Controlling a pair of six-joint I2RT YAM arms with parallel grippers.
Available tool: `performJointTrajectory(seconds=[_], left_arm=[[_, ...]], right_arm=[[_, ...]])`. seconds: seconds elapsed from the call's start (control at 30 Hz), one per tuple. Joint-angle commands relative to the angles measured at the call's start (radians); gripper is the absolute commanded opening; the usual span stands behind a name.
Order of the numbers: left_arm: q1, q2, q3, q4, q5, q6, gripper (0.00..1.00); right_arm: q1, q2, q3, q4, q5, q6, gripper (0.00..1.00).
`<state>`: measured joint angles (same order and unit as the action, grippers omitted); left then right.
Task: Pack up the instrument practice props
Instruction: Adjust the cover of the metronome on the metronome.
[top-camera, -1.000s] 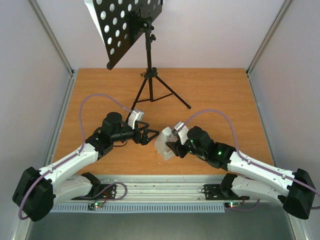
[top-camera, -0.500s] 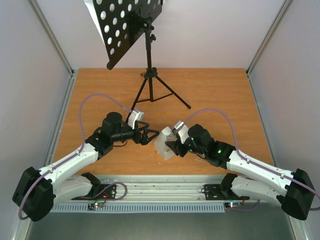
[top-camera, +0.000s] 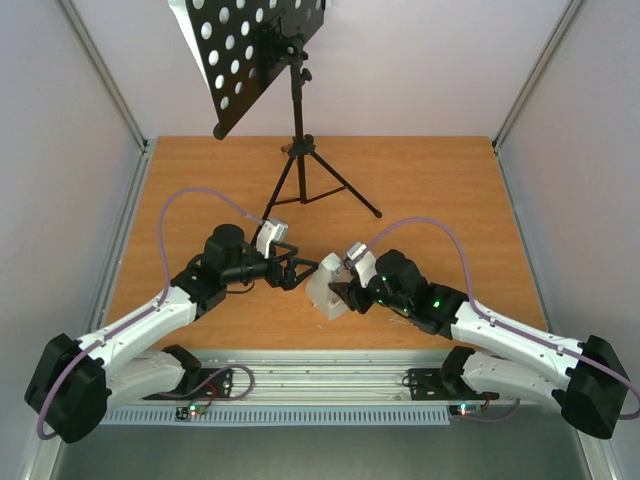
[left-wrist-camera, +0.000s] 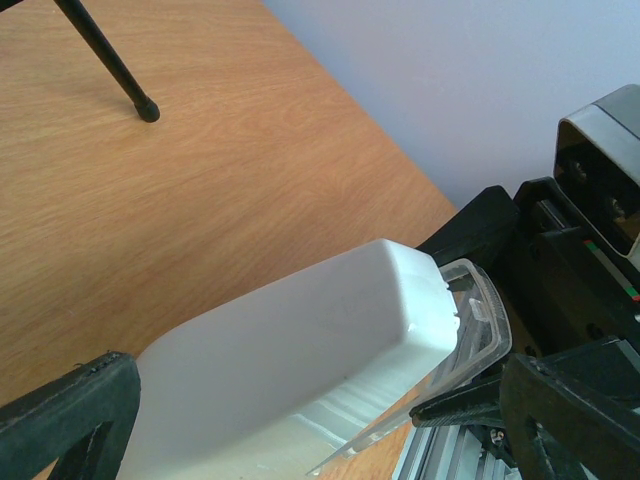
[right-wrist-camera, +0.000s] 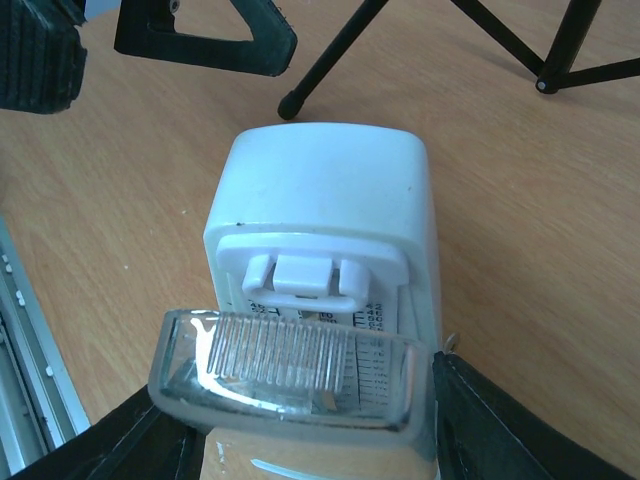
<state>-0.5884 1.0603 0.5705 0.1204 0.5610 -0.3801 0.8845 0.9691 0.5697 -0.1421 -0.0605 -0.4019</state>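
The white metronome (top-camera: 322, 292) sits on the wooden table between my two grippers. Its clear front cover (right-wrist-camera: 290, 385) hangs open. My right gripper (top-camera: 342, 292) is shut on that cover, with a black finger (right-wrist-camera: 520, 430) pressed at each end. In the left wrist view the metronome (left-wrist-camera: 300, 350) fills the gap between my open left gripper's (left-wrist-camera: 315, 415) fingers (left-wrist-camera: 70, 415), which stand off both its sides. The black music stand (top-camera: 300, 170) stands at the table's back. Its holed desk (top-camera: 255, 55) is tilted, and the white sheet (top-camera: 182, 22) shows past the desk's left edge.
The stand's tripod legs (right-wrist-camera: 330, 60) spread across the table just beyond the metronome, and one rubber foot (left-wrist-camera: 147, 111) shows in the left wrist view. Grey walls close in the table (top-camera: 430, 180) on three sides. A metal rail (top-camera: 330, 375) runs along its near edge.
My right gripper has nudged the metronome slightly left, toward the left gripper. The left arm has held still.
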Motion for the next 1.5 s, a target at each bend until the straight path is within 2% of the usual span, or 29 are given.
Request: performJointTrajectory(seconds=[0.0, 0.37, 0.9, 1.13, 1.23, 1.47], left_arm=[[0.007, -0.003, 0.028, 0.029, 0.002, 0.02, 0.99], [0.006, -0.001, 0.032, 0.028, 0.005, 0.021, 0.99], [0.006, -0.003, 0.03, 0.021, 0.005, 0.025, 0.99], [0.006, -0.006, 0.03, 0.018, 0.002, 0.027, 0.99], [0.007, -0.009, 0.03, 0.016, 0.001, 0.027, 0.99], [0.006, -0.036, 0.048, -0.032, -0.017, 0.037, 0.99]], right_arm=[[-0.004, 0.019, -0.024, -0.009, -0.021, -0.005, 0.55], [-0.004, 0.024, -0.019, -0.001, 0.016, 0.004, 0.68], [-0.004, 0.078, 0.002, 0.037, 0.043, 0.013, 0.74], [-0.004, 0.053, -0.004, 0.033, 0.018, -0.003, 0.91], [-0.004, 0.021, -0.007, -0.002, 0.01, -0.017, 0.98], [-0.004, -0.137, 0.007, -0.184, 0.0, 0.004, 0.99]])
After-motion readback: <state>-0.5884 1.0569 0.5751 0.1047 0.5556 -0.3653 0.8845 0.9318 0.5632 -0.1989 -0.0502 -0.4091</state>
